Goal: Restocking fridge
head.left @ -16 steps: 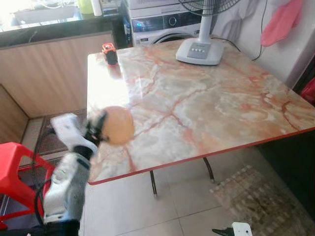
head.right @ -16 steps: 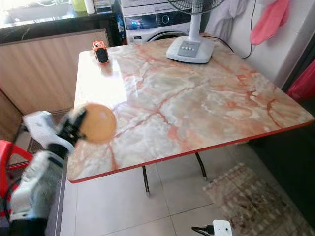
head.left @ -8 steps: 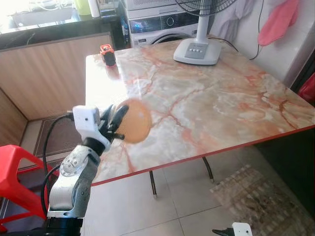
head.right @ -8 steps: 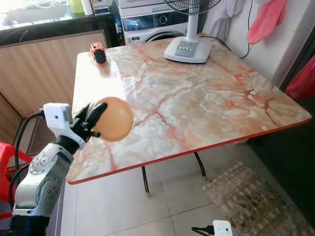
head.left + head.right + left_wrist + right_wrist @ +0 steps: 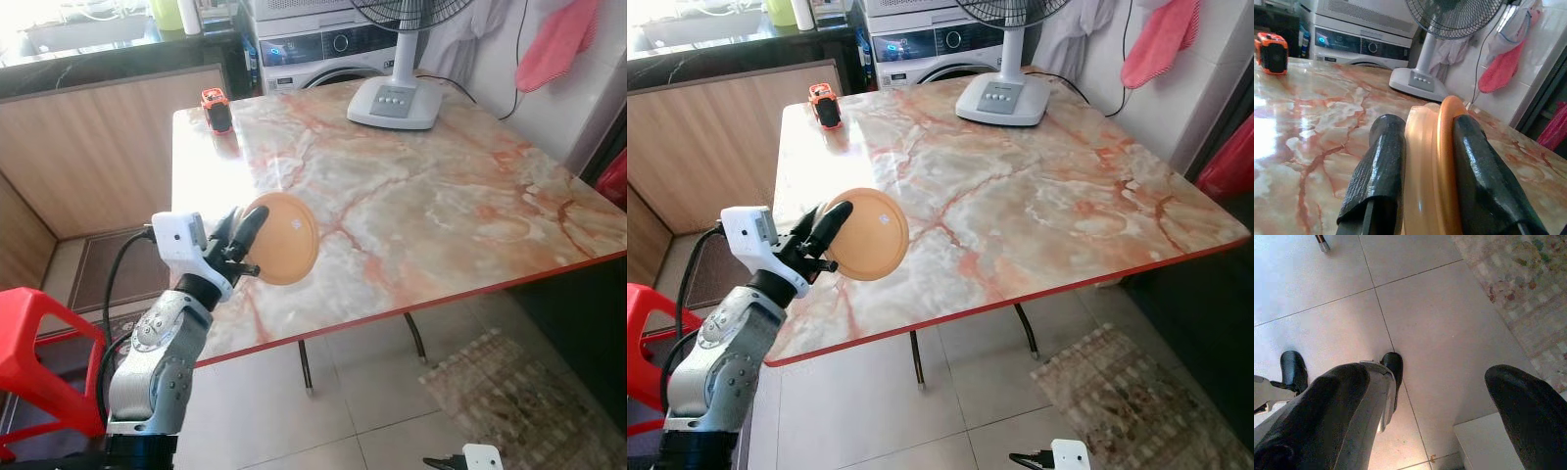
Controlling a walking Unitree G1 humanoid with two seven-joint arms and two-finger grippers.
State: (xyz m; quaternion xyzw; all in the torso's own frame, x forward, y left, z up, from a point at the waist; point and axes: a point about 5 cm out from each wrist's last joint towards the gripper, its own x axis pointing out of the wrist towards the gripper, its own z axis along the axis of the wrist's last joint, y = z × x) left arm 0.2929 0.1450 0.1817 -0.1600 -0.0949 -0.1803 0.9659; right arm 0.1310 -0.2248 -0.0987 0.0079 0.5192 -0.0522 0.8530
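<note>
The left claw (image 5: 245,240) clamps an orange lidded container (image 5: 284,238) on edge, lifted above the marble surface (image 5: 411,196) for carrying. The right claw (image 5: 1440,401) hangs wide open, idle

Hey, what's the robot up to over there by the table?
The robot's left gripper is shut on a round, flat orange container, holding it on edge in the air above the near left part of the pink-veined marble table. A white standing fan base and a small orange-and-black tape measure sit at the table's far side. The right gripper hangs open over the tiled floor.
</note>
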